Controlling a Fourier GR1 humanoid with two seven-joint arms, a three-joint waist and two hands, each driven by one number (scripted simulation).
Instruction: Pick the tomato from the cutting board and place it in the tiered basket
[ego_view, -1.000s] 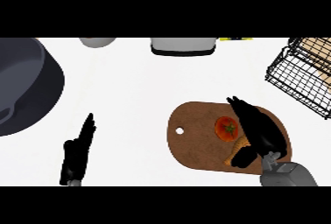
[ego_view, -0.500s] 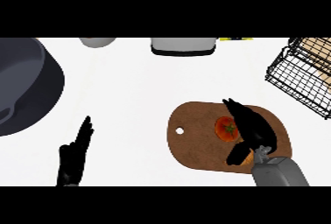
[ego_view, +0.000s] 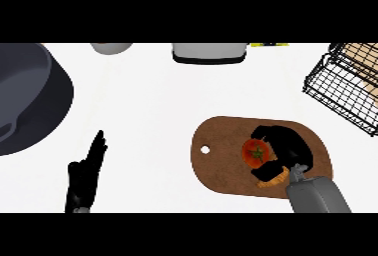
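Observation:
A red tomato (ego_view: 255, 151) with a green stem lies on the brown cutting board (ego_view: 221, 165), right of centre in the head view. My right hand (ego_view: 284, 147) is on the tomato's right side, fingers curled over its top and thumb below it, closing round it. The black wire tiered basket (ego_view: 347, 87) stands at the right edge, beyond the board. My left hand (ego_view: 86, 175) rests open at the lower left, fingers straight and pointing up, away from the board.
A large dark pan (ego_view: 29, 100) fills the left side. A grey bowl (ego_view: 112, 48) and a grey container (ego_view: 209, 52) sit along the far edge. An orange piece (ego_view: 275, 179) lies on the board under my right wrist.
My right hand has slid left and curled closer round the tomato. The left hand has drifted slightly down and left, still open.

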